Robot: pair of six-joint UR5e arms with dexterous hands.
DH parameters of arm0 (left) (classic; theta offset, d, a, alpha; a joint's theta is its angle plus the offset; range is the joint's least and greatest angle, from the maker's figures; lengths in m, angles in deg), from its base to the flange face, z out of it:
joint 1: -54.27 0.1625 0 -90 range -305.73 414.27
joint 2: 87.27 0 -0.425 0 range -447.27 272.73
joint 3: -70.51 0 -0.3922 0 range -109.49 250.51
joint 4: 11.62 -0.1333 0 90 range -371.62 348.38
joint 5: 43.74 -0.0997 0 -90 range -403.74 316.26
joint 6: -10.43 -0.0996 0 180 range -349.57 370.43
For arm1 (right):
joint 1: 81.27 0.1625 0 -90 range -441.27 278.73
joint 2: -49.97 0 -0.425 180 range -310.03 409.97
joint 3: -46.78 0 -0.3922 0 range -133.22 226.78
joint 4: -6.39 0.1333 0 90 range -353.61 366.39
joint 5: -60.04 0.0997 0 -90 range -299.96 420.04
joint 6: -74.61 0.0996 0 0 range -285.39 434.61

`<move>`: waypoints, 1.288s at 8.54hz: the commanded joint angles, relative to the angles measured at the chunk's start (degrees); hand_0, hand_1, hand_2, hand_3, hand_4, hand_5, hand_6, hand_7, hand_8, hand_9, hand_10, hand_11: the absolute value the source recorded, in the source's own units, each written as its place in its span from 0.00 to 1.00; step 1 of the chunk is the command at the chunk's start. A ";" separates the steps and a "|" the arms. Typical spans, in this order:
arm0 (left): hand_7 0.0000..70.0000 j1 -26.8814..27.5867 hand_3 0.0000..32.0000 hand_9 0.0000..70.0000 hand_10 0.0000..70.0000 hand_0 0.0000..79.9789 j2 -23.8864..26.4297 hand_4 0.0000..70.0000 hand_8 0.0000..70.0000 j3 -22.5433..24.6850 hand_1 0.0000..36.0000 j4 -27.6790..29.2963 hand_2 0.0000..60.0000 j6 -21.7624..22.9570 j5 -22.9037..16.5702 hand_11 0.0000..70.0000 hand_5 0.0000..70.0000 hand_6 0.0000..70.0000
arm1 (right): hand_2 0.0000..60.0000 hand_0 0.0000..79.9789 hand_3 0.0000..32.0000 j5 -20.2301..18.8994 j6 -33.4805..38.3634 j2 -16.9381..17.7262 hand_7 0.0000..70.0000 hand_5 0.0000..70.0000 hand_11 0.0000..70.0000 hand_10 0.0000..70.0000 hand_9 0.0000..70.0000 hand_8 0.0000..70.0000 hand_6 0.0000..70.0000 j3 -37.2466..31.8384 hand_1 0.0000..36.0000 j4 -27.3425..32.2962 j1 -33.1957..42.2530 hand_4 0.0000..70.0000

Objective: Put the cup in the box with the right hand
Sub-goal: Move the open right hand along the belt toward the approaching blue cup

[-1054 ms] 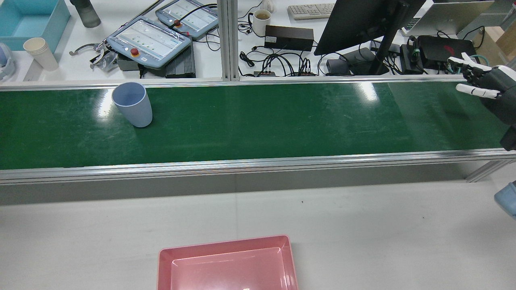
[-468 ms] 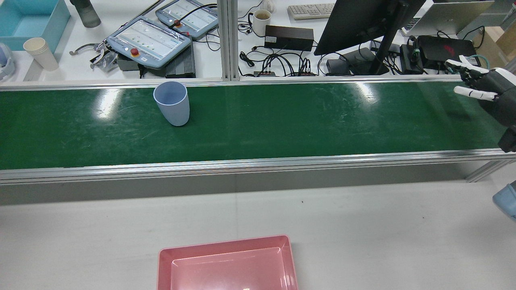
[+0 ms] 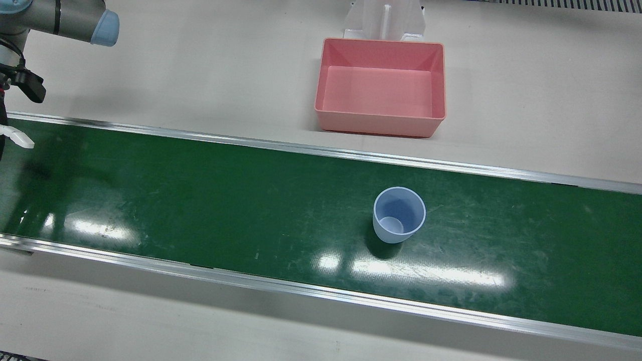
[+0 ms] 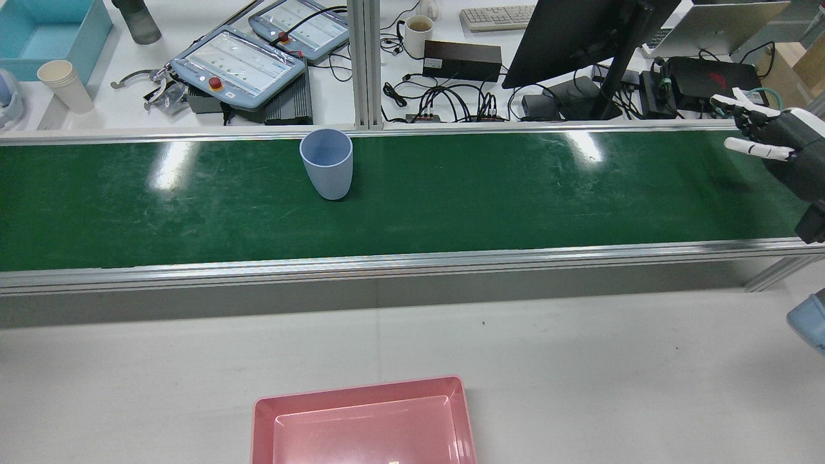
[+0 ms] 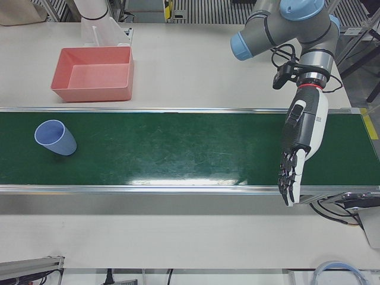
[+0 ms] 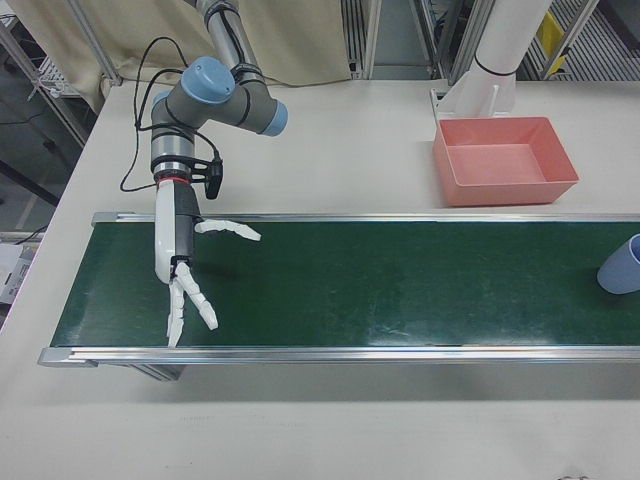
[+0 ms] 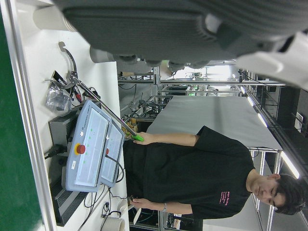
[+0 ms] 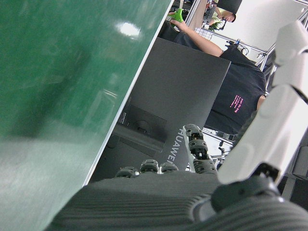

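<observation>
A pale blue cup (image 4: 327, 164) stands upright on the green conveyor belt (image 4: 515, 193), near its far edge in the rear view. It also shows in the front view (image 3: 398, 214), the left-front view (image 5: 54, 138) and at the right edge of the right-front view (image 6: 622, 265). The pink box (image 4: 361, 388) sits empty on the white table beside the belt, and shows in the front view (image 3: 376, 125) too. My right hand (image 4: 767, 136) is open, fingers spread, over the belt's end far from the cup (image 6: 185, 285). My left hand (image 5: 295, 157) is open and flat over the belt's other end.
Beyond the belt's far rail are teach pendants (image 4: 238, 64), cables, a monitor (image 4: 580, 32), a mug (image 4: 417, 33), paper cups (image 4: 64, 84) and a blue bin (image 4: 48, 32). Aluminium rails (image 4: 387, 264) edge the belt. A person stands behind the desk (image 7: 202, 168).
The cup has travelled along the belt toward my right hand, rightward in the rear view. My right hand has barely shifted.
</observation>
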 commanded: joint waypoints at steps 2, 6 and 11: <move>0.00 0.00 0.00 0.00 0.00 0.00 0.00 0.00 0.00 0.00 0.00 0.00 0.00 0.00 0.00 0.00 0.00 0.00 | 0.30 0.50 0.00 2.54 -1.75 0.61 0.00 0.05 0.00 0.00 0.01 0.03 0.01 1.28 0.36 -0.10 0.34 0.00; 0.00 0.00 0.00 0.00 0.00 0.00 0.00 0.00 0.00 0.00 0.00 0.00 0.00 0.00 0.00 0.00 0.00 0.00 | 0.31 0.48 0.00 2.72 -16.44 1.67 0.00 0.05 0.00 0.00 0.01 0.03 0.00 8.93 0.34 -0.89 -0.62 0.00; 0.00 0.00 0.00 0.00 0.00 0.00 0.00 0.00 0.00 0.00 0.00 0.00 0.00 0.00 0.00 0.00 0.00 0.00 | 0.30 0.49 0.00 2.81 -16.09 1.40 0.00 0.05 0.00 0.00 0.02 0.03 0.01 6.38 0.35 -0.10 -4.22 0.00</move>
